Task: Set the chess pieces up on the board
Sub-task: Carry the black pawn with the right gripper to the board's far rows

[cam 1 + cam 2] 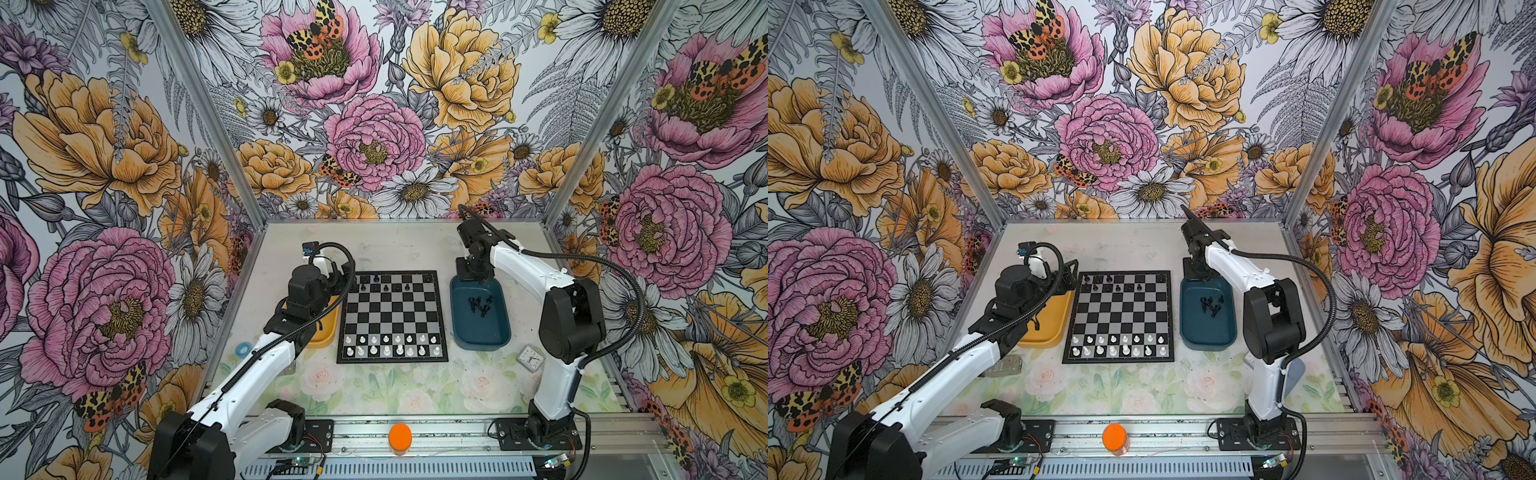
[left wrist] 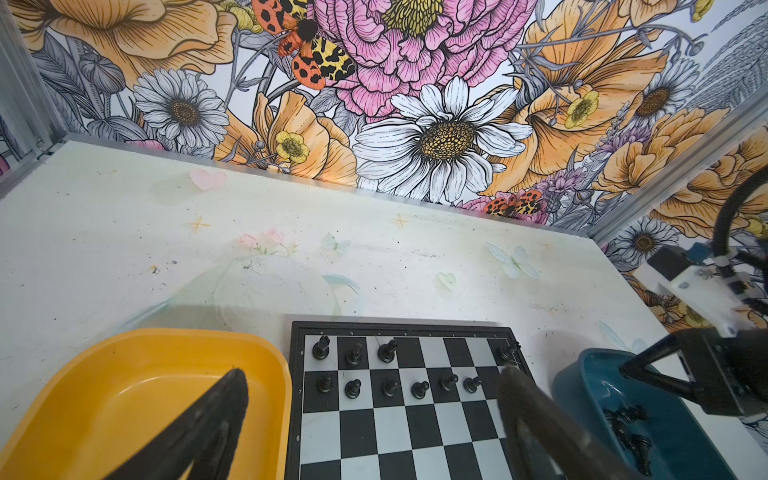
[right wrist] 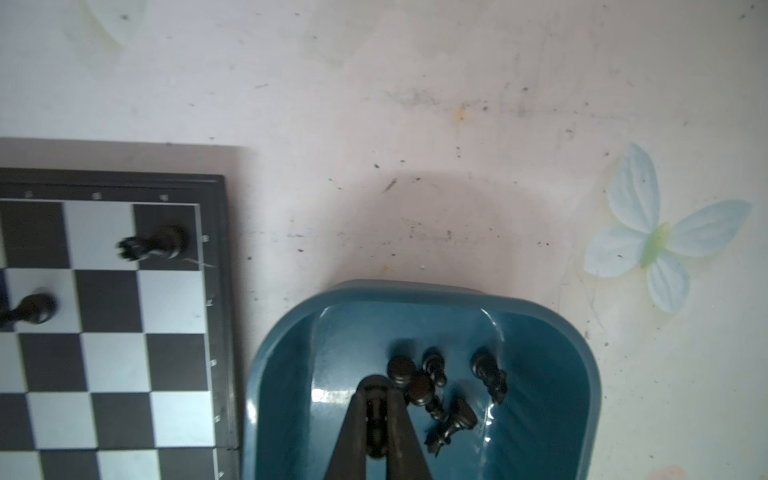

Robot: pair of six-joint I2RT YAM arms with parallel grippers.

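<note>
Right gripper (image 3: pixel 376 388): clamped tight on one black chessman (image 3: pixel 376 417), lifted above dark blue tray (image 3: pixel 540 332).
Left gripper (image 2: pixel 371 371): spread wide, empty, by far-left corner of board (image 1: pixel 392 316).
Chess pieces (image 2: pixel 419 389): ten stood on far two rows; several lay loose in blue tray.
Board: flat between yellow tray (image 2: pixel 124 374) and blue tray; white chessmen (image 1: pixel 386 350) filled near rows.

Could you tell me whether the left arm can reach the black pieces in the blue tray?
Probably not: the open left gripper sits at the board's far left corner, across the board from the blue tray, where the right gripper, shut on a piece, hangs overhead.
</note>
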